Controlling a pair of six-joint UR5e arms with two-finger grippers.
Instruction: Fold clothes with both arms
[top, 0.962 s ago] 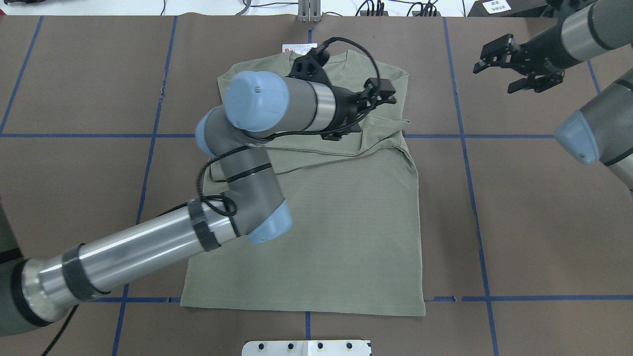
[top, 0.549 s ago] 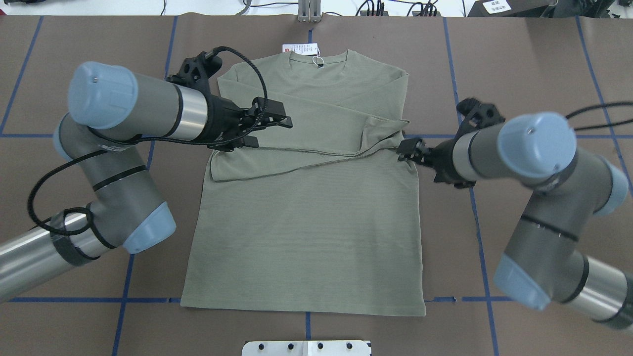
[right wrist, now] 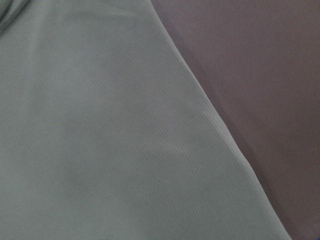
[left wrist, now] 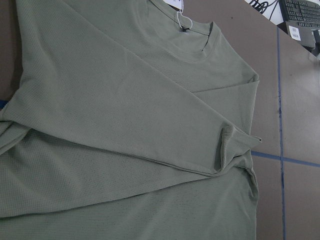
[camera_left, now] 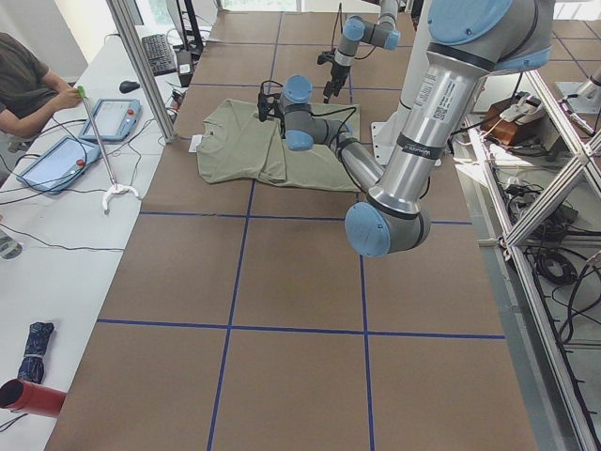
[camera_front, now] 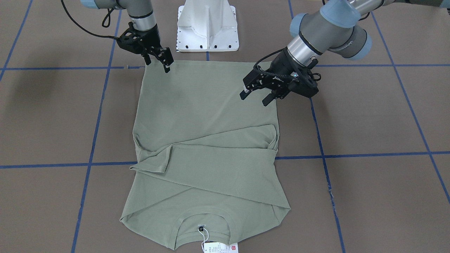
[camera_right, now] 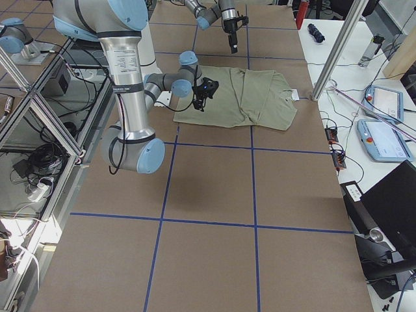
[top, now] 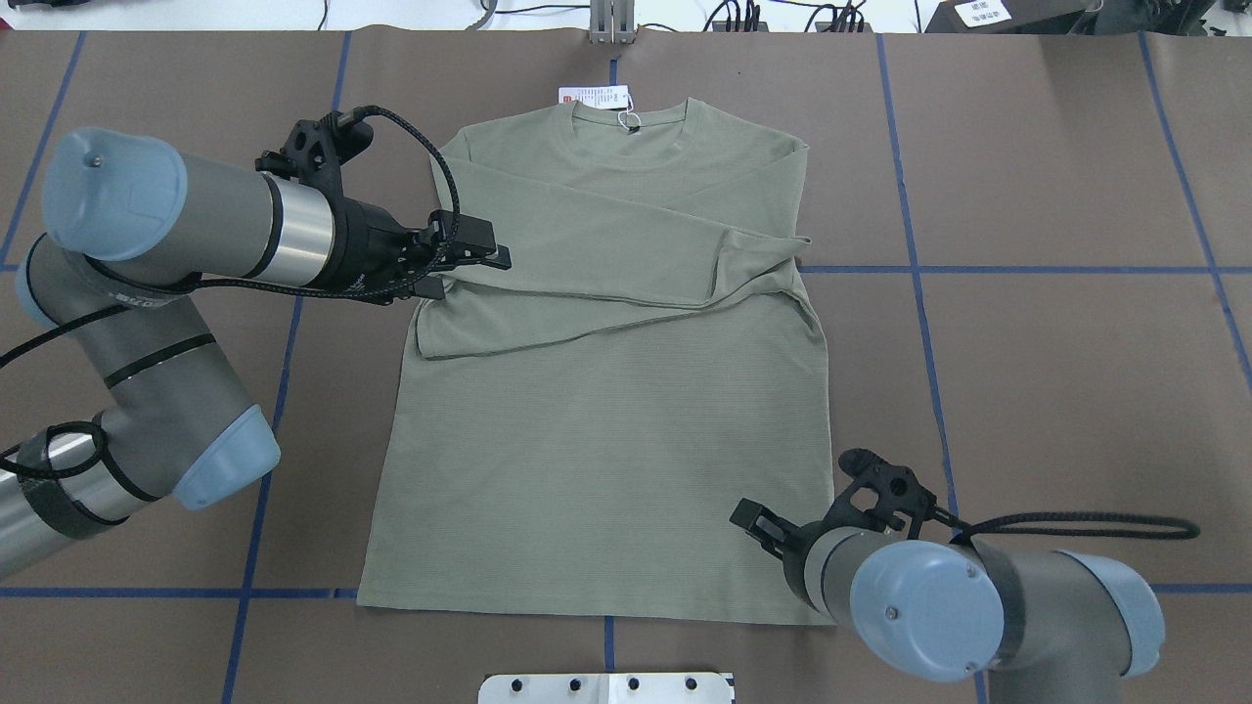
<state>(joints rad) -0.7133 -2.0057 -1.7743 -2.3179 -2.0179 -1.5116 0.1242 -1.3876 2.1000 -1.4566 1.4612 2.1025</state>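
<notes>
The clothes are one olive-green long-sleeved shirt (top: 606, 430) lying flat on the brown table, collar at the far side and both sleeves folded across the chest (camera_front: 211, 151). Its white hang tag (top: 592, 95) lies past the collar. My left gripper (top: 469, 274) hovers open over the shirt's left edge by the folded sleeves, holding nothing (camera_front: 254, 99). My right gripper (camera_front: 158, 66) stands open at the near right hem corner (top: 758, 528). The left wrist view shows collar and crossed sleeves (left wrist: 125, 110). The right wrist view shows plain fabric and the shirt's edge (right wrist: 100, 140).
The white pedestal base (camera_front: 207, 26) stands just in front of the hem. Blue tape lines (top: 919, 269) grid the brown table. Cables run along the far edge. A person (camera_left: 23, 85) sits at a side table with tablets beyond the collar end.
My left gripper has drawn back from over the chest to the shirt's left edge. My right arm swung in to the right sleeve fold, then down to the near right hem corner.
</notes>
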